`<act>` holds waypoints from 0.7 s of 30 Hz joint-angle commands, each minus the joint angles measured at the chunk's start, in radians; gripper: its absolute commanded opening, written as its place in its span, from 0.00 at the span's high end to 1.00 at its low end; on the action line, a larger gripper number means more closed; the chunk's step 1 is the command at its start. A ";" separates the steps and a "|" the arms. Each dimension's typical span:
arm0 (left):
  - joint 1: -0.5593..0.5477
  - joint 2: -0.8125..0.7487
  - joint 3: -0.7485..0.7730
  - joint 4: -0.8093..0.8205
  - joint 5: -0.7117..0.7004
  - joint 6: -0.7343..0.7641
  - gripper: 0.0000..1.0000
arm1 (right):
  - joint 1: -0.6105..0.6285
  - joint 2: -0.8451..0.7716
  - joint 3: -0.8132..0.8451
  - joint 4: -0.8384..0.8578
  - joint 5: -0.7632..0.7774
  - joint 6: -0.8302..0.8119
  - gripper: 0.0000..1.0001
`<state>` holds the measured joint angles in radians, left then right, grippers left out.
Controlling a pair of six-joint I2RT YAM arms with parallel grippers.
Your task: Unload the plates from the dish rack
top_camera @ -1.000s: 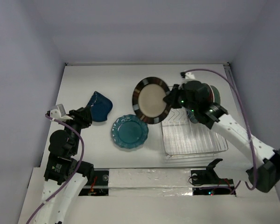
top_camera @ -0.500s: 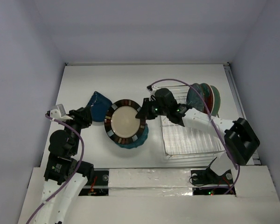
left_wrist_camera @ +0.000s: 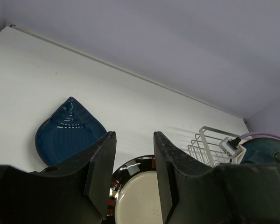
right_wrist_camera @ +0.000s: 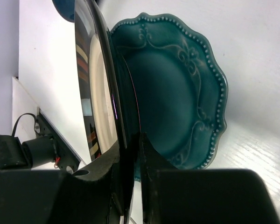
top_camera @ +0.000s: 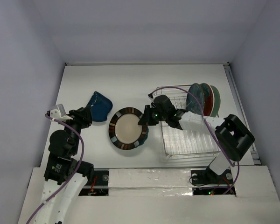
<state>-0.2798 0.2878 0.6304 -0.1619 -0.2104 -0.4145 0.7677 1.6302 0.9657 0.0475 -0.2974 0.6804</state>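
Observation:
My right gripper [top_camera: 147, 120] is shut on the right rim of the cream plate with a dark patterned rim [top_camera: 127, 128]. It holds that plate low, over the glossy teal wavy-edged plate [top_camera: 145, 134], which lies on the table. In the right wrist view the cream plate [right_wrist_camera: 100, 93] is edge-on, just above the teal plate [right_wrist_camera: 177, 93], with the jaws [right_wrist_camera: 130, 154] clamped on its rim. The dark blue plate [top_camera: 99, 106] lies at the left. My left gripper [top_camera: 82, 116] is open and empty beside it. The wire dish rack [top_camera: 191, 137] holds more upright plates [top_camera: 203, 99] at its far right.
The left wrist view shows the dark blue plate [left_wrist_camera: 67, 130], the cream plate [left_wrist_camera: 140, 200] and a corner of the rack [left_wrist_camera: 210, 142]. A purple cable [top_camera: 177, 88] loops over the rack. The table's far edge meets the back wall.
My right gripper has carried the cream plate left from beside the rack and lowered it over the teal plate. The left arm has not moved.

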 commanded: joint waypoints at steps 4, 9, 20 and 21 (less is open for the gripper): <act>0.005 0.002 -0.005 0.039 0.003 -0.003 0.65 | 0.010 -0.006 -0.012 0.187 -0.051 0.036 0.79; 0.005 0.002 -0.005 0.039 0.003 -0.003 0.65 | 0.010 -0.006 -0.018 0.105 0.007 0.002 0.59; 0.005 -0.006 -0.005 0.039 0.003 -0.003 0.65 | 0.031 0.002 -0.012 -0.020 0.158 -0.036 0.37; 0.005 -0.006 -0.006 0.039 0.003 -0.001 0.65 | 0.031 0.002 -0.009 -0.026 0.162 -0.036 0.32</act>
<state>-0.2794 0.2874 0.6304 -0.1619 -0.2104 -0.4145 0.7837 1.6321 0.9321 0.0185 -0.1947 0.6685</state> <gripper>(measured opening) 0.346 0.653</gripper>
